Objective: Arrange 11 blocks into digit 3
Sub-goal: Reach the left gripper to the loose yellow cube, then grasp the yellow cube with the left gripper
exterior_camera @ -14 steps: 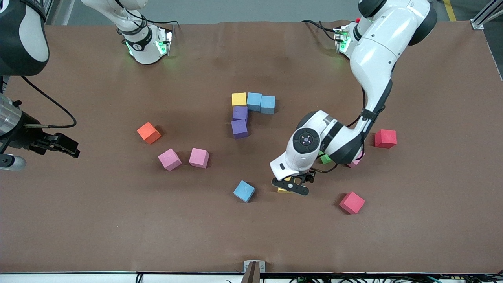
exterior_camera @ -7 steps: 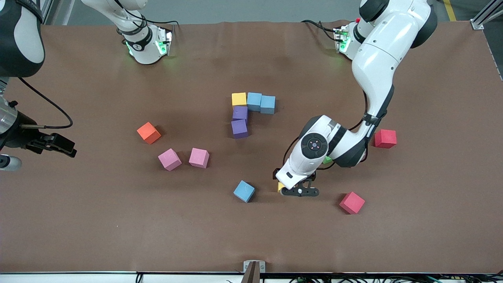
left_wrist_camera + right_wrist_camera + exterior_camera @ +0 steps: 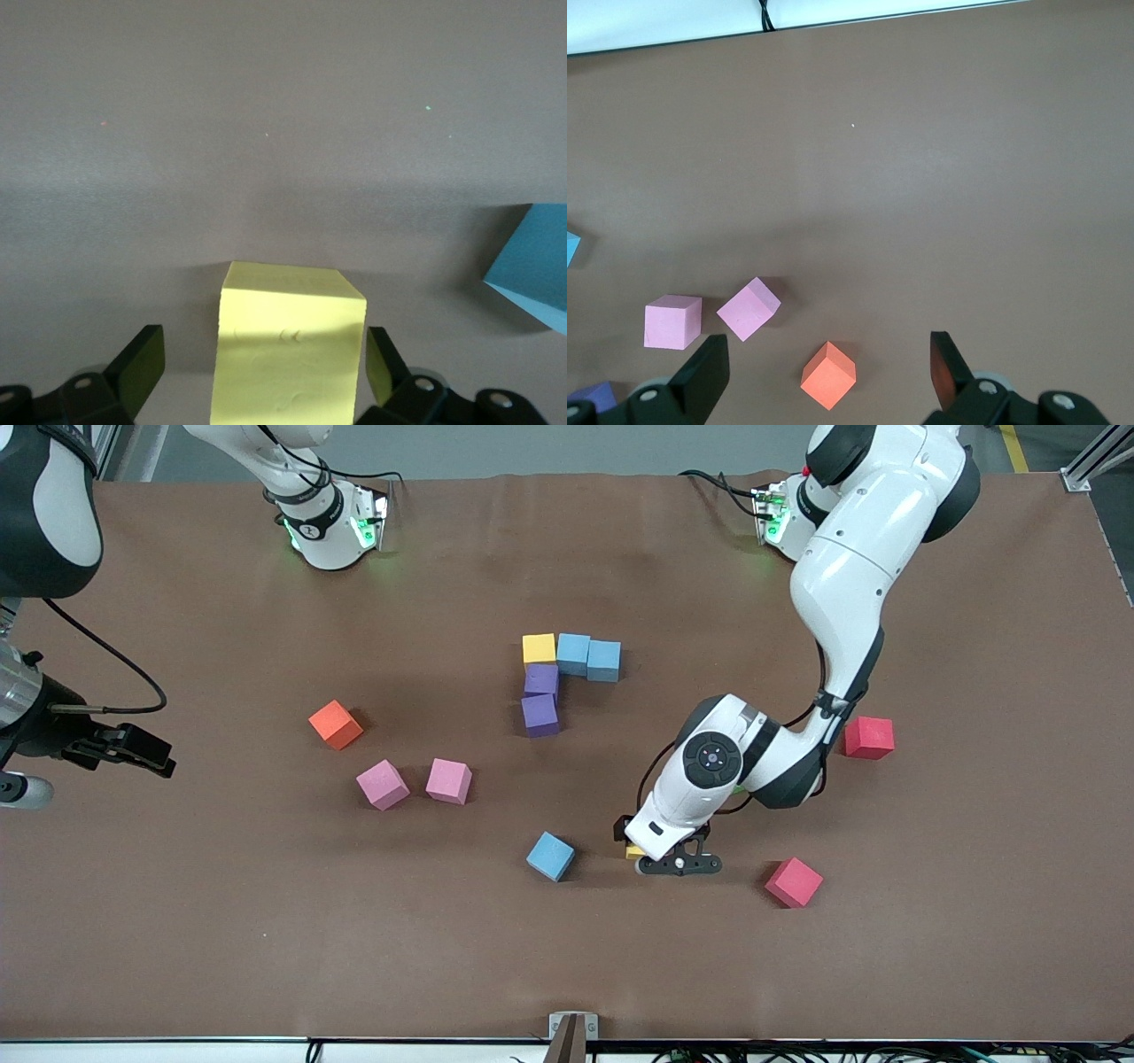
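While right gripper (image 3: 824, 376) waits spread, left gripper (image 3: 257, 376) straddles yellow block (image 3: 288, 350) beside blue block (image 3: 550, 856), fingers apart.

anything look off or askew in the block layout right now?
Nothing damaged. The started figure is slightly ragged: its two purple blocks sit a little skewed. Loose blocks lie at odd angles. The left gripper, open, straddles a yellow block; the right gripper waits open.
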{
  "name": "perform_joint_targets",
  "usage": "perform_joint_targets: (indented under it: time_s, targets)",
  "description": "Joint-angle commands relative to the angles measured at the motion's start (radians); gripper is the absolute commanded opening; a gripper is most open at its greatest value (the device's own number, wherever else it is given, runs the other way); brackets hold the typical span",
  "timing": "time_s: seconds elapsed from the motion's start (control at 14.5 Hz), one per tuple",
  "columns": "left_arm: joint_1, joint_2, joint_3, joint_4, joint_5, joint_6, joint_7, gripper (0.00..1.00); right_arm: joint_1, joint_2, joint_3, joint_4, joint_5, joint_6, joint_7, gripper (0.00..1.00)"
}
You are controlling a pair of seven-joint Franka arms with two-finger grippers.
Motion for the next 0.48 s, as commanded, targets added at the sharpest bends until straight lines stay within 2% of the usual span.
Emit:
perform_joint_targets:
  time_s: [0.0, 0.14, 0.21, 0.28, 0.41]
  targets:
    - [-0.017, 0.028, 0.008, 0.036, -0.013, 0.008, 0.027, 0.98, -0.020, -0.023, 0.022, -0.021, -0.015, -0.002, -0.005, 1.00]
    - [-0.016, 0.039, 0.014, 0.030, -0.012, 0.041, 0.106, 0.91, -0.019, -0.022, 0.022, -0.021, -0.015, -0.002, -0.006, 1.00]
    - [-0.011, 0.043, 0.017, 0.030, -0.013, 0.049, 0.142, 0.79, -0.019, -0.022, 0.023, -0.021, -0.015, -0.002, -0.006, 1.00]
    - [-0.009, 0.044, 0.017, 0.030, -0.013, 0.051, 0.163, 0.63, -0.019, -0.022, 0.022, -0.021, -0.015, -0.002, -0.005, 1.00]
    - [-0.006, 0.028, 0.017, 0.028, -0.010, 0.041, 0.151, 0.42, -0.019, -0.020, 0.022, -0.021, -0.014, -0.002, -0.005, 1.00]
